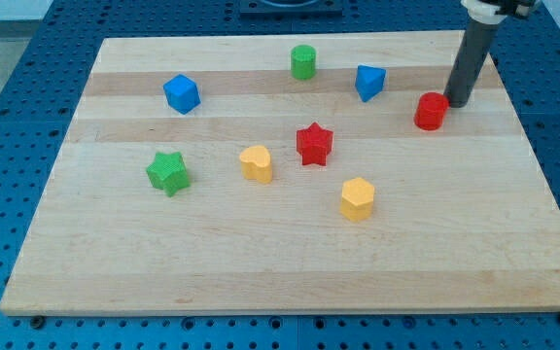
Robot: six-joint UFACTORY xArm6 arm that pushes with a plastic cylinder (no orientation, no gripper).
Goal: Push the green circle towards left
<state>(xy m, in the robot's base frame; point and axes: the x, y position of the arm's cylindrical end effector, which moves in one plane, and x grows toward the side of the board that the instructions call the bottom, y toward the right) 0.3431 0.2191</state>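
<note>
**Rod tip far from the green circle, parked by the red cylinder**

The green circle point(303, 61) stands near the table's top edge, roughly midway along it, upright on its flat base. The arm carries no gripper, so there is nothing to open or close; its tip point(454, 103) sits near the table's top right corner, just beside the red cylinder point(431, 111), possibly touching it. A blue block point(369, 81) lies between the tip and the green circle.

The green circle looks small, rigid and light, likely to slide easily on the smooth wooden table point(290, 272). Being round, it may roll off the rod if struck off-centre, so contact probably belongs squarely on its right side, at mid-width.
</note>
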